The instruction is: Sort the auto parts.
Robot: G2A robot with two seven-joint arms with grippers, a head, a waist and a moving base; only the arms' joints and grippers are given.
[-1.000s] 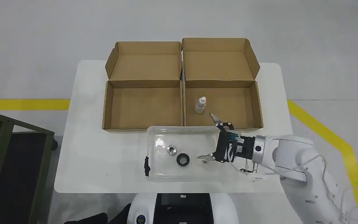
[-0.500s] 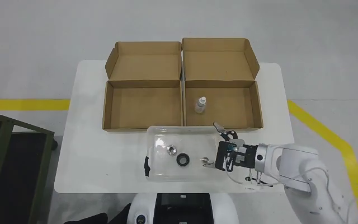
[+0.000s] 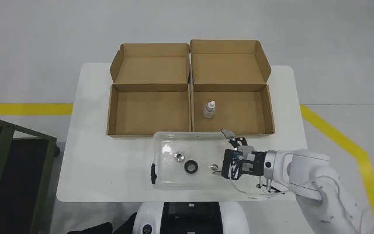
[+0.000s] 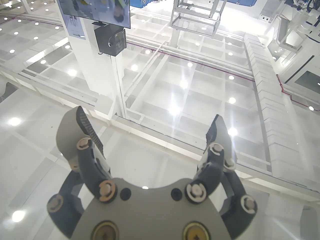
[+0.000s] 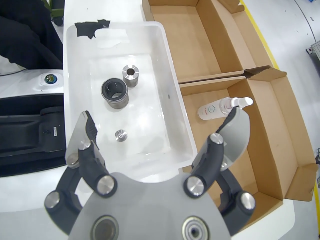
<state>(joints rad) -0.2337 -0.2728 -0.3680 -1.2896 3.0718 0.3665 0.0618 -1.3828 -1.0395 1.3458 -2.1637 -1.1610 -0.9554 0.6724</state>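
Claws apart: right claw (image 5: 161,114) over bin (image 5: 174,76), left claw (image 4: 148,115) facing ceiling (image 4: 187,76); wrist view: disc (image 5: 121,135), maybe cap.

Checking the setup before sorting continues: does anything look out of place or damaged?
A small spray bottle seems to stand upright in one box; unlike the three metal parts in the clear bin, it looks like no auto part. Torn black tape sits on one bin corner.

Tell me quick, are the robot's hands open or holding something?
Left gripper: open, holding nothing.
Right gripper: open, holding nothing, over the clear tub.
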